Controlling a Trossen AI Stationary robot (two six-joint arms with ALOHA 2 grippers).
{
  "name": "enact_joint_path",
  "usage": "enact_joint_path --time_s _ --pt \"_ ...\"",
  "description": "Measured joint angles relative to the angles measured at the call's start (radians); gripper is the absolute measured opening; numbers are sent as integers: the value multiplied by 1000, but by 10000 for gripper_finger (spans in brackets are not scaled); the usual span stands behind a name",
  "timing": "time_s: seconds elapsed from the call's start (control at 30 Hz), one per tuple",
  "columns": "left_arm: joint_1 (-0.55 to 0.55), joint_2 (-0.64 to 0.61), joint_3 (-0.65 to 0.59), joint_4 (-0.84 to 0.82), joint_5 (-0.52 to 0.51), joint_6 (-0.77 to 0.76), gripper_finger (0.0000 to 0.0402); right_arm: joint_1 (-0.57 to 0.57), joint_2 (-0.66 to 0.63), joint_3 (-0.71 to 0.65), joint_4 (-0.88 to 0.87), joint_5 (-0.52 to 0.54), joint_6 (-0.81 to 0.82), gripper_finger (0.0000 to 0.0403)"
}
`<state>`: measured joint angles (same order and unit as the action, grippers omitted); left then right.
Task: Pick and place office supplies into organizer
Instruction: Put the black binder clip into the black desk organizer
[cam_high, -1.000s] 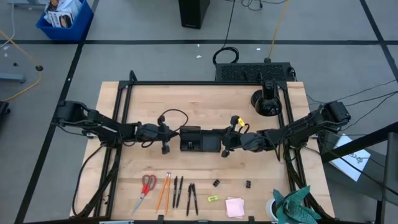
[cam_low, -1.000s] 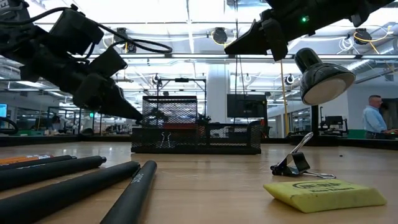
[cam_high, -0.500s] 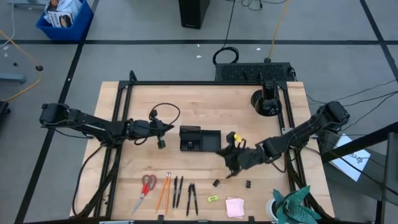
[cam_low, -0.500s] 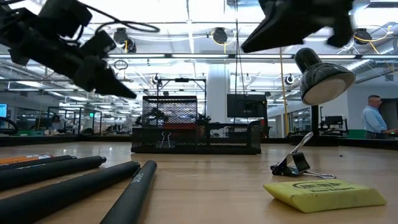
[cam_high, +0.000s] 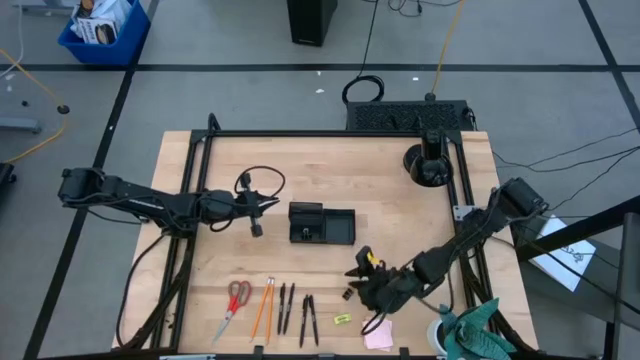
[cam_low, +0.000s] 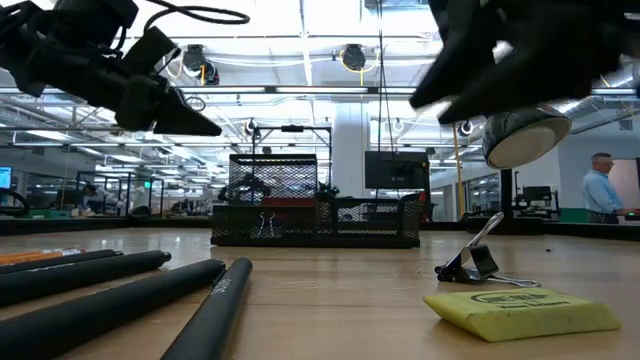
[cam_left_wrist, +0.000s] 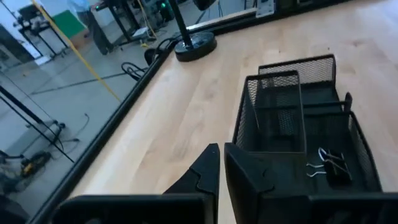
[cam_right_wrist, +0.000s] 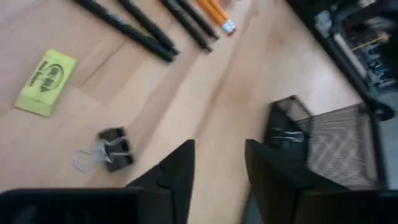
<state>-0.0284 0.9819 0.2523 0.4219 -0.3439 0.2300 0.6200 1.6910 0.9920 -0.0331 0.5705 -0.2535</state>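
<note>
We saw the black wire-mesh organizer tray with compartments (cam_high: 322, 223) at mid-table, with one black binder clip (cam_left_wrist: 331, 165) already lying in a compartment (silver wire handles up). The left gripper (cam_high: 262, 205) hung above the wood just left of the tray, its two dark fingers (cam_left_wrist: 205, 176) nearly together with only a thin slit between, nothing in them. The right gripper (cam_high: 362, 283) was low over the front of the table, its fingers (cam_right_wrist: 180, 168) spread apart and empty, right above one loose black binder clip (cam_right_wrist: 112, 151); from overhead we couldn't separate a second loose clip from the gripper.

Along the front edge we counted:
- one pair of red-handled scissors (cam_high: 234, 303)
- two orange pencils (cam_high: 263, 307)
- four slim black pens (cam_high: 297, 312) (two pairs side by side)
- one small yellow rectangular eraser-like piece (cam_high: 342, 319)
- one pink square sticky-note pad (cam_high: 377, 333), partly under the right arm

A teal-leaved plant in a white pot sat at the front right corner and a round black stand base (cam_high: 428, 164) at the back right. One person (cam_low: 601, 186) stood far back in the room.
</note>
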Motion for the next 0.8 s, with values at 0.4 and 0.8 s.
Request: enact_joint_path --time_s 0.4,0.8 --pt "0 -1 0 40 0 51 32 83 76 -1 110 -16 187 180" --pt "1 -1 0 43 -2 84 33 87 154 0 127 -76 246 166"
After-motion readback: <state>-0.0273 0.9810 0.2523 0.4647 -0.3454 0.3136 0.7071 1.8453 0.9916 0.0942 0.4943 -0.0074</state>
